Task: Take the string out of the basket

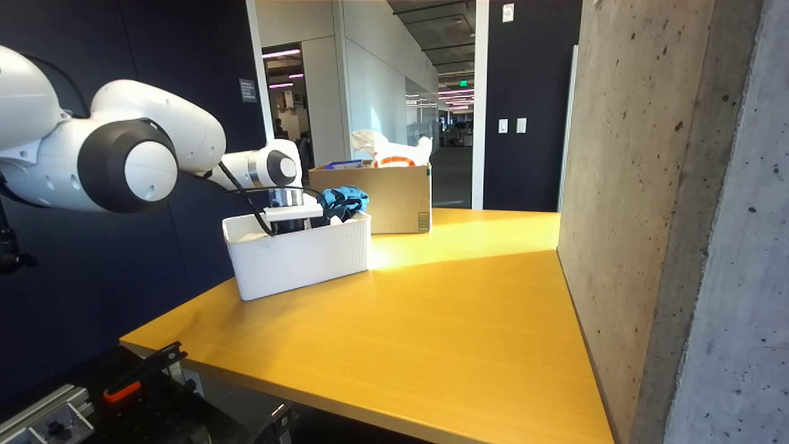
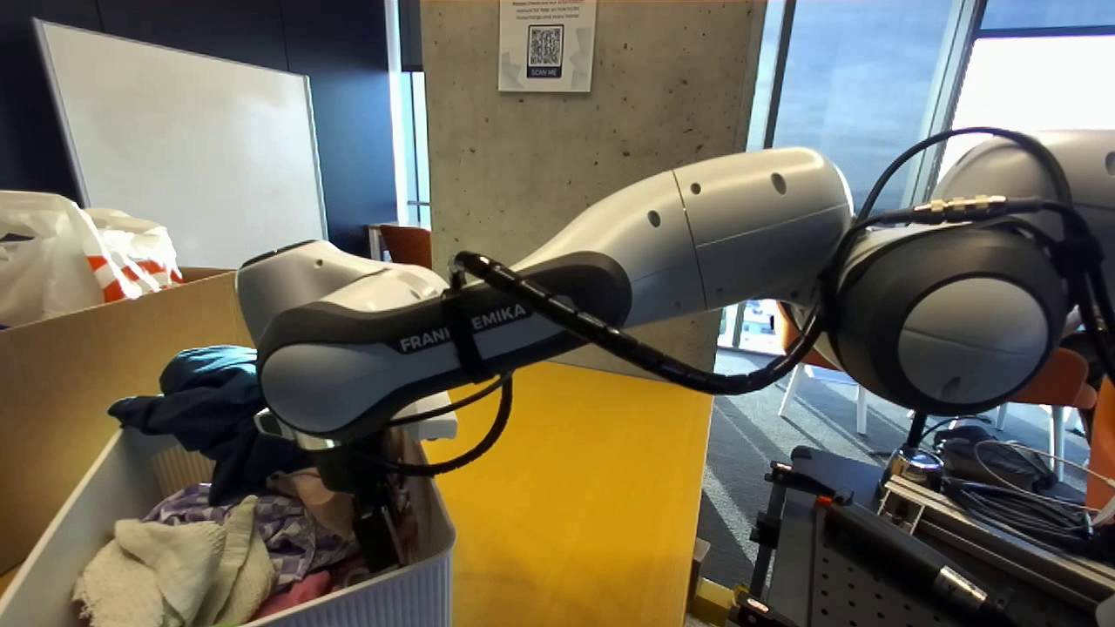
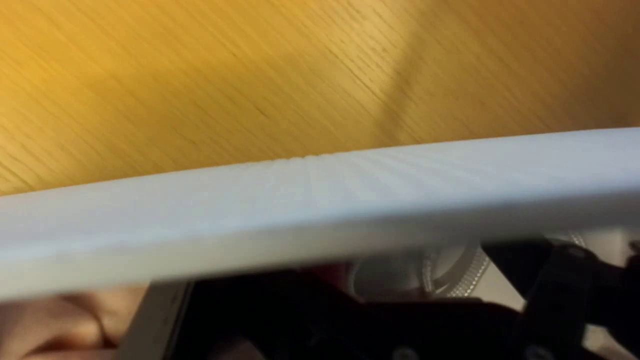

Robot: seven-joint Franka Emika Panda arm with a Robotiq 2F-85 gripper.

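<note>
— How many of each?
— One white plastic basket [image 1: 308, 262], one cardboard box [image 1: 388, 200], one Franka arm [image 2: 575, 313], one tool [image 2: 380, 540]. At least one white plastic bag [image 1: 402, 153] sticks out of the box.
— And inside the basket?
— At least four pieces, in an exterior view: a cream towel [image 2: 170, 557], a purple checked cloth [image 2: 303, 538], a blue cloth [image 2: 231, 427] bulging over the rim and, as far as the shadow lets me judge, a pink cloth [image 2: 298, 594]. The basket's near end is cut off there.
— Where does it stand?
— On the table [image 1: 456, 320], by its left edge, back from the near left corner in an exterior view. The box is behind it, toward the far edge. The table opens out from its long side to the right edge, along the concrete wall [image 1: 629, 185].
— Room for the tool?
— Tight. It is down inside the basket, just beside that long side; whether they touch I can't tell. In the wrist view the rim crosses in front of it.
— Pinching anything?
— Can't tell. It is dark and half hidden, so spread or pressed together doesn't show.
— And the string?
— I can't make it out in any view.
</note>
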